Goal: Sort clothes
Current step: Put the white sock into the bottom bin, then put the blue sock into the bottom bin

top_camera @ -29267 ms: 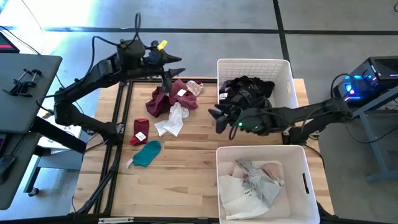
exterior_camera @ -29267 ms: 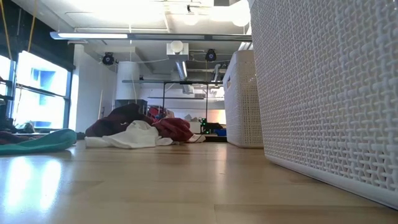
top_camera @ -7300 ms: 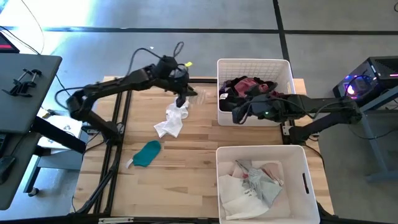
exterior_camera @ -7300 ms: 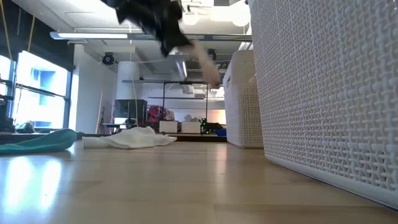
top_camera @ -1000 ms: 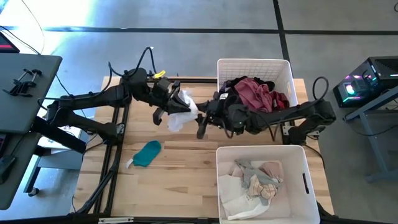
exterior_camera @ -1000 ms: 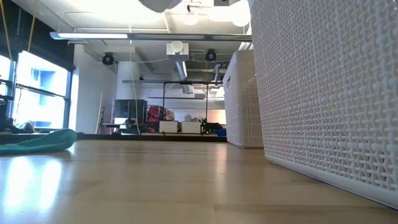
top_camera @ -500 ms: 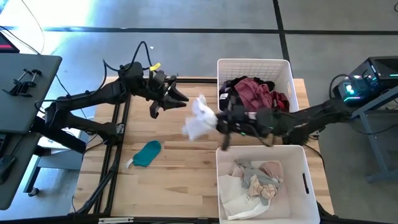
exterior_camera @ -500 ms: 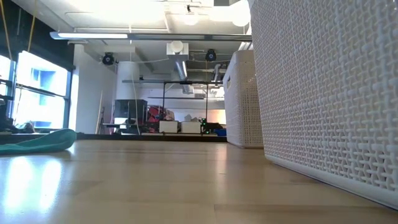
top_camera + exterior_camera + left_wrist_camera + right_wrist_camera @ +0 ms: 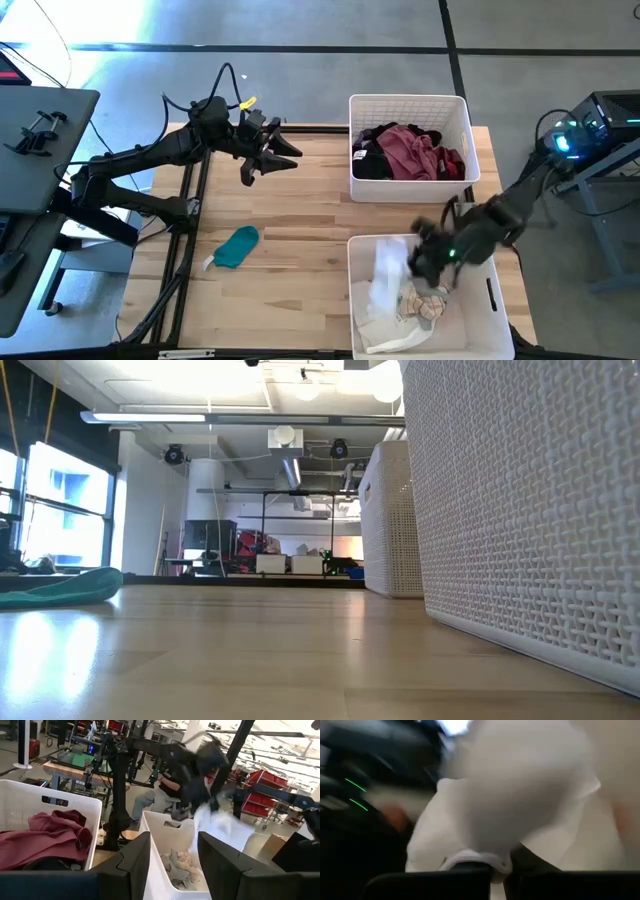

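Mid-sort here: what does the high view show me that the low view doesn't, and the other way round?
Only the high view shows both arms: the left tool, open and empty above the table's far side, and the right tool over the near bin, shut on a white garment. It also shows the contents of both bins, including the maroon and dark clothes in the far bin.

Only the low view shows the room behind the table and the bins' woven walls.

Both show the teal garment lying on the wooden table.

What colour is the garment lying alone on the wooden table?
Teal. The garment shows best in the high view, lying by itself left of the bins.
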Robot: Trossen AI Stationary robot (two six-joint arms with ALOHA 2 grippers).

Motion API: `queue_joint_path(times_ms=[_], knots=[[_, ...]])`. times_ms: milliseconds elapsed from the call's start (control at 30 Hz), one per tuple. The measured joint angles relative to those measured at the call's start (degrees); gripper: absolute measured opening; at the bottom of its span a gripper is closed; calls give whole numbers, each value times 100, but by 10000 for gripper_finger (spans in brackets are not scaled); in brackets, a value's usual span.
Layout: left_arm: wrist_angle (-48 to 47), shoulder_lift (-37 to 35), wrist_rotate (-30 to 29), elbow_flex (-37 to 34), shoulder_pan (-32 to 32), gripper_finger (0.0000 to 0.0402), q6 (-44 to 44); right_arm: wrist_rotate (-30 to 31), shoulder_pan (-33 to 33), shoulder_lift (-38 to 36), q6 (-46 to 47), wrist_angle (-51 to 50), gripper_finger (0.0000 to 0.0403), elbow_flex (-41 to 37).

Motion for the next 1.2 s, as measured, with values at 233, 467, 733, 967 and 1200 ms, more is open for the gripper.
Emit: queue_joint_path(times_ms=[233,467,733,967,1200], knots=[[-34,0,-19,0,4,154,2,-2458,553,1067,858,-1351,3,-11],[-5,0,-20,0,4,154,8,-2475,556,2257,1235,-2925,19,-13],[2,0,-83,0,4,154,61,-3249,-24,2940,1273,-3034,123,-11],[-33,0,-85,0,-23,154,-3,-3470,-103,2180,1912,-2991,179,-11],[-90,0,-85,0,-141,154,0,-3414,141,1338,3289,-3137,181,-9]])
